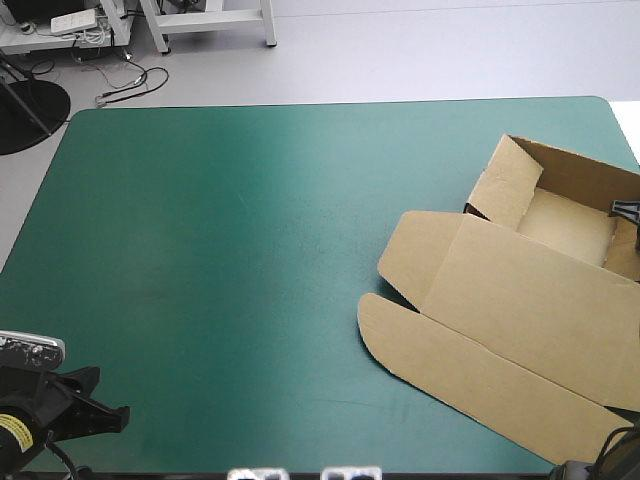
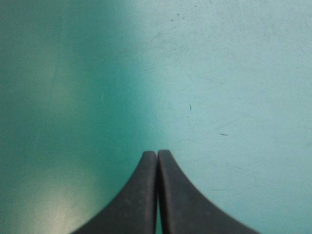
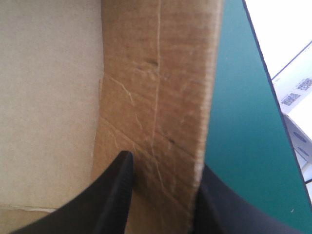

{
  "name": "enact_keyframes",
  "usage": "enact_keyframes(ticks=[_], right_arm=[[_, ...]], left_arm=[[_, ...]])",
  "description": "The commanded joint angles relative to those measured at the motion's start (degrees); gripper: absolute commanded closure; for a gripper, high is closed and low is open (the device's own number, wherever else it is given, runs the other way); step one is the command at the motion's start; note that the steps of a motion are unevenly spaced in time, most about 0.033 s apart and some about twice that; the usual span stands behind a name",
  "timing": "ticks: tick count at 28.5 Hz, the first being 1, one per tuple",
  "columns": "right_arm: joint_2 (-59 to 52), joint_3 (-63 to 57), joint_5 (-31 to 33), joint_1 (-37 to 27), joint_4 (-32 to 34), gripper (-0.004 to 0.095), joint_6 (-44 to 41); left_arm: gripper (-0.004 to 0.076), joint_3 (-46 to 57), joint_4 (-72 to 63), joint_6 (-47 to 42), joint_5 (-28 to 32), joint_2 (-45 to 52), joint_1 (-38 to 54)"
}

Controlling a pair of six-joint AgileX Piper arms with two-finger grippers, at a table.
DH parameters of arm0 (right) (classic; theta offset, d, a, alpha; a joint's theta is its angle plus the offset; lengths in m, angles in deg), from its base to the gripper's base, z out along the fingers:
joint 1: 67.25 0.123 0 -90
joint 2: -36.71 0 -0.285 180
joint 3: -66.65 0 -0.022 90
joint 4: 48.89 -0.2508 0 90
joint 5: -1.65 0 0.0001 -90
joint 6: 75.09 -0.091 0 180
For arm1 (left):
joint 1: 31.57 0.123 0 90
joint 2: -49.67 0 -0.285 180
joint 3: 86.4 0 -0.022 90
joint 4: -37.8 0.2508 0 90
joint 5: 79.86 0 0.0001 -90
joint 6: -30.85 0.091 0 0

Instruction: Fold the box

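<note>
Nearest to me, at about seven o'clock on the table, my left gripper [image 1: 105,415] hangs over bare teal-green cover [image 1: 250,250] with its fingers pressed together in a point. I judge it is parked there to stay clear, since the work is all on the other side. The box [image 1: 530,300] lies over at three o'clock, partly formed. Its lid [image 1: 500,340] is flat on the cover toward five o'clock, and its tray [image 1: 565,215] has walls raised toward two o'clock. Farthest out, my right gripper [image 3: 163,170] sits astride the tray's right-hand wall [image 3: 156,97], fingers apart, one inside the tray and one outside over the cover. I read that as lining up to pinch the wall, so it can be pressed or tucked firm. I cannot tell whether the inner finger touches the board.
</note>
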Motion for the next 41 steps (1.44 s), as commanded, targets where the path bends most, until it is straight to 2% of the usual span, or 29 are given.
enact_keyframes(ticks=[1,6,12,17,23,29,35,40,41], right_arm=[[-2.55,4.21,2.41,-0.40,0.39,0.0578,2.16],[-3.89,9.21,5.53,-0.40,-1.05,0.0580,2.57],[-8.23,9.64,6.07,-0.40,-8.00,0.0585,4.67],[-11.71,7.12,6.07,-0.40,-10.74,0.0663,5.10],[-17.68,0.89,5.96,-0.40,-10.78,0.0780,6.35],[-24.48,-9.63,3.71,-0.40,-14.15,0.0799,9.76],[-36.07,-21.82,-1.26,-0.28,-17.97,0.0814,12.97],[-45.23,-27.14,-1.83,5.31,-18.87,0.0840,13.00],[-49.17,-28.64,-1.61,8.99,-18.87,0.0843,13.00]], left_arm=[[0.0734,-1.37,1.23,-0.07,0.06,-0.72,-0.18],[0.0734,-1.37,1.00,3.34,0.06,-0.72,-0.18],[0.0734,-1.37,0.74,6.22,0.25,-0.72,-0.18],[0.0734,-1.37,-0.69,7.66,2.26,-0.72,-0.18],[0.0734,-1.37,-2.03,9.72,4.64,-0.72,-0.18],[0.0734,-1.37,-2.03,9.74,5.22,-0.72,-0.18],[0.0734,-1.37,-2.03,9.74,5.22,-0.72,-0.18],[0.0734,-1.37,-2.03,9.74,5.67,-0.72,-0.18],[0.0734,-1.37,-2.03,9.74,6.27,-0.72,-0.18]])
